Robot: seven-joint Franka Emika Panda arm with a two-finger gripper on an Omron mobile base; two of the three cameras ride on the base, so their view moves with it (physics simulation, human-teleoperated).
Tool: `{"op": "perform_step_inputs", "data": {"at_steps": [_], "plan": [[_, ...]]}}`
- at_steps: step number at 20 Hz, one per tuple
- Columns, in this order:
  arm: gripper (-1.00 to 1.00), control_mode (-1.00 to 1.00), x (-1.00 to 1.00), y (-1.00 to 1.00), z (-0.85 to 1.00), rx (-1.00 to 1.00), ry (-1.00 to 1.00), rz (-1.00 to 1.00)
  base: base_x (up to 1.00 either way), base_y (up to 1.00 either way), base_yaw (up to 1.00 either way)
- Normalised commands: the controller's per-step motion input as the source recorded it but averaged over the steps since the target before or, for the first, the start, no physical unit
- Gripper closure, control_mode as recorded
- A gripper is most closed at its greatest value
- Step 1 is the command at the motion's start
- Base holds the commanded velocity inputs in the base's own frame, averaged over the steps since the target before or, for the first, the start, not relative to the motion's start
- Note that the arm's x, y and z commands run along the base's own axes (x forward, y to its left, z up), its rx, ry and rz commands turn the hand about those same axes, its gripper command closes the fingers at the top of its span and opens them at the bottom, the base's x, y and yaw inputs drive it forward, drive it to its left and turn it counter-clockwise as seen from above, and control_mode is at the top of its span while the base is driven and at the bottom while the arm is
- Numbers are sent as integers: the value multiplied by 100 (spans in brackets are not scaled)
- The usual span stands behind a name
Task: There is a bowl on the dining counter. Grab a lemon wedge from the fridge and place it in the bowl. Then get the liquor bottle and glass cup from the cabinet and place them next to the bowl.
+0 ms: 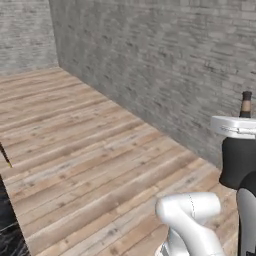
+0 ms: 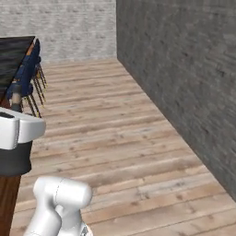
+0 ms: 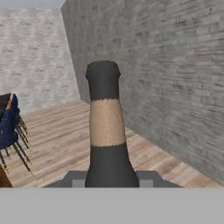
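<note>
Left base view: the liquor bottle [image 1: 246, 104] pokes its dark neck up above the arm's white wrist.

Right base view: the dining counter [image 2: 13, 53] runs ahead, left of the arm.

Hand view: the gripper [image 3: 110, 178] clamps the bottle's body, neck rising upright between its fingers.

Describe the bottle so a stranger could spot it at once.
Beside the long grey brick wall, above the plank floor, the end effector grips a dark bottle. Its tan neck band and black cap set it apart from the blue stools.
</note>
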Motion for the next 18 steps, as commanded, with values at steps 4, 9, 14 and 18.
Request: {"op": "perform_step_inputs", "data": {"at_steps": [4,9,14,18], "plan": [[100,100,0,0,0,0,0,0,100,-14,58],[100,100,0,0,0,0,0,0,100,-17,55],[100,100,0,0,0,0,0,0,100,-51,47],[100,100,0,0,0,0,0,0,95,-87,22]]}}
